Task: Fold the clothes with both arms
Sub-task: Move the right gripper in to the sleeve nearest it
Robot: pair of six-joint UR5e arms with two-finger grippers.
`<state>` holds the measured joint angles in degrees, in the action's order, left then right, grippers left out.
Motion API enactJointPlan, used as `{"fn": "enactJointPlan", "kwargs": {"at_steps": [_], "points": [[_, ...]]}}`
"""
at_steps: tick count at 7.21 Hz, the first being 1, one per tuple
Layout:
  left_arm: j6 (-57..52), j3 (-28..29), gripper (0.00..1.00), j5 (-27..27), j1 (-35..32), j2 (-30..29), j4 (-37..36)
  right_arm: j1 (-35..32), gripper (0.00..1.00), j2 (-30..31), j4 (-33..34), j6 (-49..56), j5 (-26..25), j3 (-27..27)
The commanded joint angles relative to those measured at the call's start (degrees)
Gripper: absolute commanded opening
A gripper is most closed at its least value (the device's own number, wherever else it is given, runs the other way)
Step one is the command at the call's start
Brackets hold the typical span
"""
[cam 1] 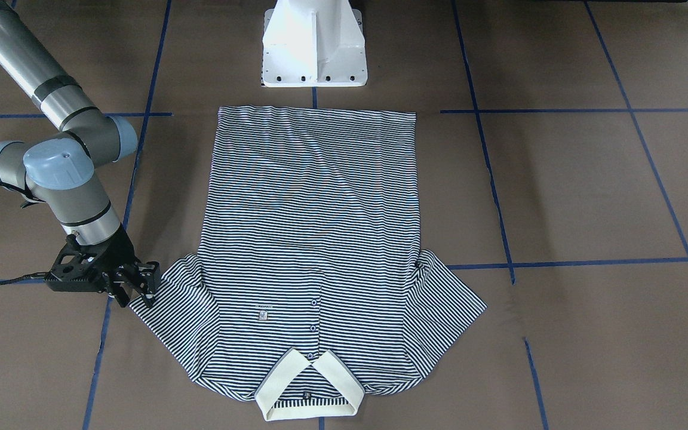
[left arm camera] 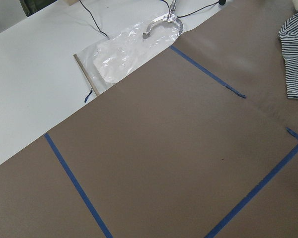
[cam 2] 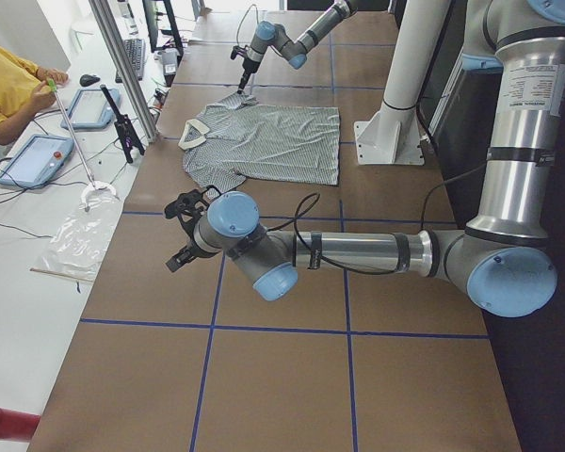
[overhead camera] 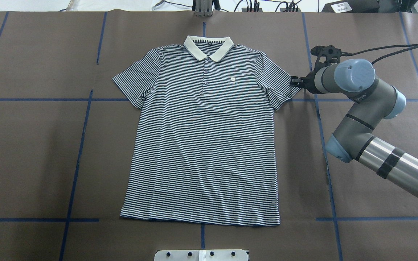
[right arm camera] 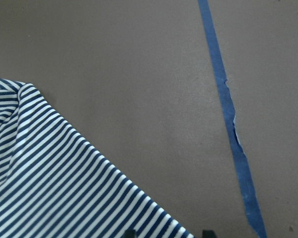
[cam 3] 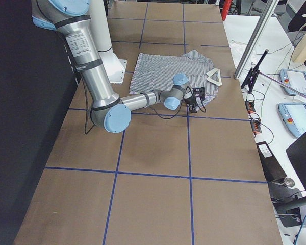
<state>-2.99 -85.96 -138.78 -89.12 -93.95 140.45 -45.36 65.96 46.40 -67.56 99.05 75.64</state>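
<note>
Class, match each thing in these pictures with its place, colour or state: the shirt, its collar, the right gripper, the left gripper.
1. polo shirt
2. collar
3. right gripper
4. left gripper

A. at the edge of a sleeve
B. plain cream
C. over bare table, apart from the shirt
D. spread flat, front up

Pairs: 1-D, 2-B, 3-A, 4-C.

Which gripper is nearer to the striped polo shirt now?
Right. The right gripper is at the edge of a sleeve of the polo shirt; the left gripper hangs over bare table, well clear of it.
</note>
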Motion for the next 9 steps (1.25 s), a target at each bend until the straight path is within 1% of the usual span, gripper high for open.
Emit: {"fn": "enactJointPlan", "kwargs": {"at_steps": [1, 2, 3, 4, 5, 6, 7, 8, 9], "points": [[0.0, 0.0, 1.0, 0.0, 0.09, 0.09, 0.0, -0.08, 0.0, -0.3, 0.1, 0.06, -0.08, -0.05], [0.0, 0.0, 1.0, 0.0, 0.09, 0.09, 0.0, -0.17, 0.0, -1.09, 0.97, -0.11, 0.0, 0.3], [0.0, 0.0, 1.0, 0.0, 0.09, 0.0, 0.0, -0.43, 0.0, -2.84, 4.46, -0.38, 0.01, 0.82], [0.0, 0.0, 1.0, 0.0, 0.09, 0.0, 0.0, -0.35, 0.0, -5.46, 10.5, -0.47, -1.65, 1.53], [0.0, -0.09, 1.0, 0.0, 0.09, 0.0, 0.0, -0.08, 0.0, -7.93, 14.99, -1.16, -2.88, 2.49], [0.0, 0.0, 1.0, 0.0, 0.09, 0.0, 0.0, 1.31, 0.0, -10.47, 17.74, -5.43, -4.46, 2.59], [0.0, -0.09, 1.0, 0.0, 0.09, 0.0, 0.0, 3.93, 0.0, -13.28, 18.29, -10.18, -8.74, 2.07], [0.0, -0.09, 1.0, 0.0, 0.18, 0.0, 0.0, 6.48, 0.0, -16.97, 21.6, -15.01, -11.48, 1.36], [0.0, -0.09, 1.0, 0.0, 0.09, 0.0, 0.0, 8.86, 0.0, -20.66, 24.33, -18.54, -16.47, -0.47]]}}
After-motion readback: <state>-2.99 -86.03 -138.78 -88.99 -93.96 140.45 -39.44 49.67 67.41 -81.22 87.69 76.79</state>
